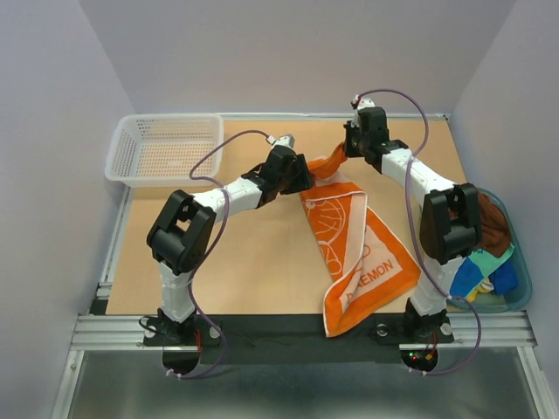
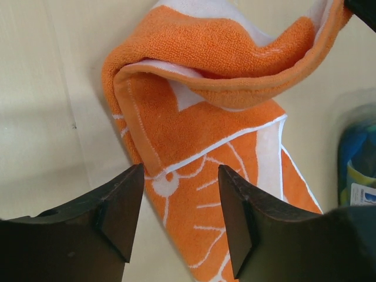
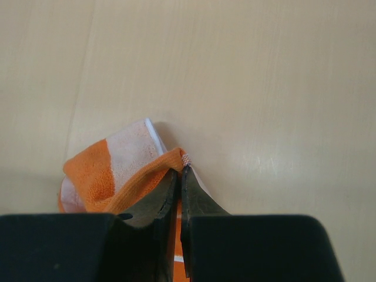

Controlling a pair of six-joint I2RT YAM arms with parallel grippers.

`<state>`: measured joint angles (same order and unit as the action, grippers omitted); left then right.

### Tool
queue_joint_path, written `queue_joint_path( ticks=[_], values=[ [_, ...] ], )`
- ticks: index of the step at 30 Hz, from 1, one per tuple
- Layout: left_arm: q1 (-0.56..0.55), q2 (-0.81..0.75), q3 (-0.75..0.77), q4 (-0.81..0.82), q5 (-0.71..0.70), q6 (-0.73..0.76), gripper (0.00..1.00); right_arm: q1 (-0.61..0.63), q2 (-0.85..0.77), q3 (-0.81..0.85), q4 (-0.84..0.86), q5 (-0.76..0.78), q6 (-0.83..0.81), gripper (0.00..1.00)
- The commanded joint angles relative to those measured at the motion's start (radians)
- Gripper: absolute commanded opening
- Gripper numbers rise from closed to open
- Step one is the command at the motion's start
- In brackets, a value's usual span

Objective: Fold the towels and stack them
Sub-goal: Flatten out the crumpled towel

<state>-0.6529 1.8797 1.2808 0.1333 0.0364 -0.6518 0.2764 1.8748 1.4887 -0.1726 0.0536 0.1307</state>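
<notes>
Near edge: orange towel [image 1: 354,253] lies diagonal on bench [image 1: 244,262], near end drooping over front lip. Right side: tub [image 1: 522,288] holds spare towels [image 1: 487,262], brown and blue-green, unfolded. Mid-bench: left claw [image 2: 181,176] agape above towel's rolled-over far-left corner, gripping nothing; likely lining up for pinch. Farther: right claw [image 3: 181,170] clamped on far corner, holding it off bench, probably to stretch far edge flat once both corners are held. Far left: basket [image 1: 118,161], well apart.
</notes>
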Motion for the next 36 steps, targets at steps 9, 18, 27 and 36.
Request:
queue_joint_path(
  ticks=[9, 18, 27, 36],
  values=[
    [-0.024, 0.084, 0.083, -0.052, -0.078, -0.077, 0.54, 0.004, 0.015, -0.034, 0.025, 0.012, -0.006, 0.00],
    [-0.034, 0.137, 0.110, -0.055, -0.069, -0.078, 0.51, 0.004, 0.015, -0.036, 0.027, 0.011, -0.005, 0.01],
    [-0.036, 0.164, 0.134, -0.064, -0.073, -0.080, 0.44, 0.004, 0.014, -0.041, 0.027, 0.006, -0.003, 0.00],
    [-0.040, 0.167, 0.134, -0.070, -0.070, -0.089, 0.40, 0.004, 0.010, -0.042, 0.025, 0.005, -0.005, 0.01]
  ],
)
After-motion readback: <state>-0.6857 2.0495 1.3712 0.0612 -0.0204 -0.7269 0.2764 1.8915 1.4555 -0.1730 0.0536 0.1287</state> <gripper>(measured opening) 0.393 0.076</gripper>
